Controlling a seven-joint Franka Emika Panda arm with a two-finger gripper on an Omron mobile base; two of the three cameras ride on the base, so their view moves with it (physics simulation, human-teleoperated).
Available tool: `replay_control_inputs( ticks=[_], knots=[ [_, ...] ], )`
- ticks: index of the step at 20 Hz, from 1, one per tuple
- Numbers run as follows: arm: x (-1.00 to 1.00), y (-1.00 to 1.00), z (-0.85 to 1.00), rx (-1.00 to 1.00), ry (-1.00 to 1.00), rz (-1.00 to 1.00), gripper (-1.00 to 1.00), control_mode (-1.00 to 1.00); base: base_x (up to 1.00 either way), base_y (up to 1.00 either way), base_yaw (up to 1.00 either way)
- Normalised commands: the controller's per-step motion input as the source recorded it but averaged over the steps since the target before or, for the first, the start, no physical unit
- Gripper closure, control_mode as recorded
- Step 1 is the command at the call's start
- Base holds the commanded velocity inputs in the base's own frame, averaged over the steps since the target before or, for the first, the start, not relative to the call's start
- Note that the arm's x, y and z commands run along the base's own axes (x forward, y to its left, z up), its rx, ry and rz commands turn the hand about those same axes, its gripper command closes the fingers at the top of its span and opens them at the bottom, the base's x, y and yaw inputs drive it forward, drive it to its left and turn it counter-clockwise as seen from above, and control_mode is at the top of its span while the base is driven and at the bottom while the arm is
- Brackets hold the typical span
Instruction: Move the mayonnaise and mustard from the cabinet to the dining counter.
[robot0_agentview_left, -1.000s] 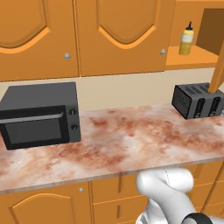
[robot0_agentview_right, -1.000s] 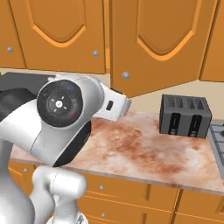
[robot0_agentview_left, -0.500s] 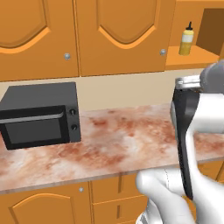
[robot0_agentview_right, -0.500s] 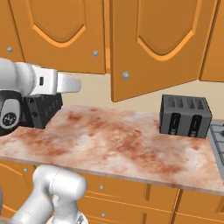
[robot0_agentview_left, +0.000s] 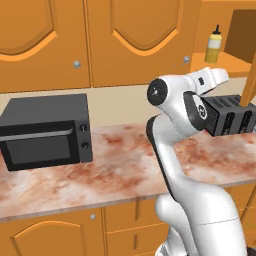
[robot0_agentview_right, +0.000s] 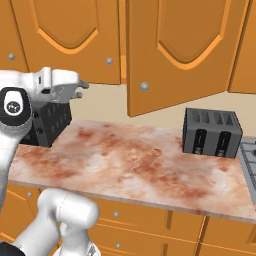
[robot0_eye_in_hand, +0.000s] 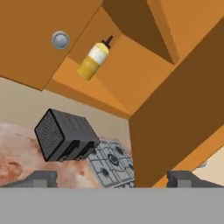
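The mustard (robot0_agentview_left: 214, 45) stands upright on the shelf of the open cabinet (robot0_agentview_left: 235, 64), at two o'clock in the left base view — in the hand view it tilts at eleven o'clock. The gripper (robot0_eye_in_hand: 111, 178) hangs in the air with jaws wide and nothing between them, well apart from the bottle. Below the shelf a toaster (robot0_agentview_right: 212, 132) sits on the counter (robot0_agentview_right: 135, 165); a microwave (robot0_agentview_left: 45, 131) stands at nine o'clock. A stove (robot0_eye_in_hand: 111, 164) lies just beside the toaster.
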Motion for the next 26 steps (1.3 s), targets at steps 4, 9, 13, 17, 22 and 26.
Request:
replay_control_inputs(
  ticks=[4,9,13,17,22,26],
  knots=[
    [0.62,-0.2,0.04,-0.27,0.27,-0.2,-1.0,-1.0,0.0,0.0,0.0],
    [0.5,-0.48,0.12,-0.17,0.33,-0.11,-1.0,-1.0,0.0,0.0,0.0],
    [0.15,-0.79,0.12,-0.1,0.31,-0.02,-1.0,-1.0,0.0,0.0,0.0],
    [0.01,-0.87,0.06,-0.06,0.27,0.0,-1.0,-1.0,0.0,0.0,0.0],
    [0.01,-0.95,0.0,-0.03,0.22,0.0,-1.0,-1.0,0.0,0.0,0.0],
    [-0.25,-1.0,0.0,-0.03,0.15,-0.03,-1.0,-1.0,0.0,0.0,0.0]
  ],
)
